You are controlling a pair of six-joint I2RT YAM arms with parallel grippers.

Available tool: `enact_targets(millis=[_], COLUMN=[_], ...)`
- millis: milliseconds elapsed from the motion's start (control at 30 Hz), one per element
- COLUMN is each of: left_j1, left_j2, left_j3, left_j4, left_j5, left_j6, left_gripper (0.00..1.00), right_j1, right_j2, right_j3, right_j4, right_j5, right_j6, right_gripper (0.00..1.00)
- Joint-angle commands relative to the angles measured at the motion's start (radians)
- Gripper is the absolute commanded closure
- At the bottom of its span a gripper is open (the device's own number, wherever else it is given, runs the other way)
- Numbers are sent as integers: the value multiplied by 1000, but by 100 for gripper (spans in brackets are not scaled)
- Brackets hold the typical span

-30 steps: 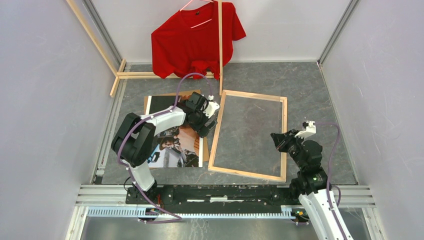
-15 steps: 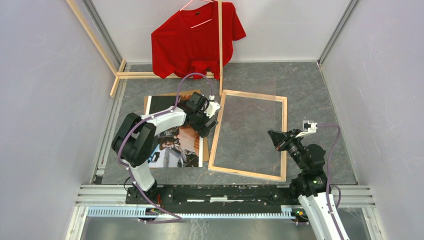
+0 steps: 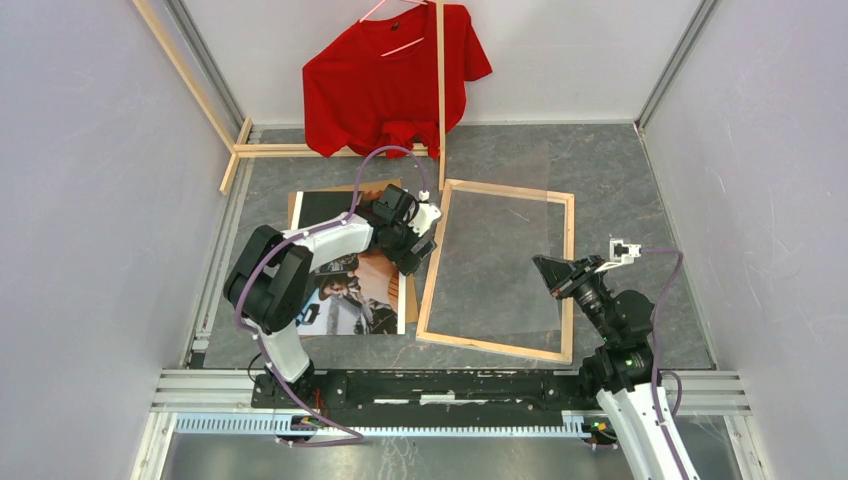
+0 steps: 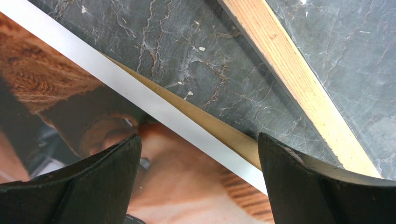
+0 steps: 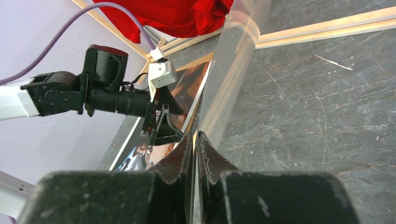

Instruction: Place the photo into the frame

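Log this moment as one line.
left gripper open above photo edge | right gripper shut on clear sheet, held up over frame | photo outside frame

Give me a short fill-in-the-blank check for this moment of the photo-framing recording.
1. The clear sheet is pinched in the jaws of the ____ arm.
2. The left arm holds its jaws ____ over the photo.
3. The shirt hanging at the back is ____.
4. In the top view, the frame lies to the ____ of the photo.

Missing words: right; open; red; right
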Motion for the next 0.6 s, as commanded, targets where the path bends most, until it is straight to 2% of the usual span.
enact_targets(millis=[0, 333, 567], left_j1=[-5, -4, -5], left_j2=[2, 0, -6], left_j3=[-9, -14, -14], left_j4=[12, 13, 12], left_j5=[-21, -21, -17], left_j6=[24, 24, 24], left_gripper=[0, 0, 0], right_j1=[-1, 0, -1], right_j2=[11, 29, 68], right_j3=[3, -11, -28], right_j4=[85, 85, 214], right_j5=[-24, -3, -35], right_j6=[36, 68, 185], right_gripper=[89, 90, 89])
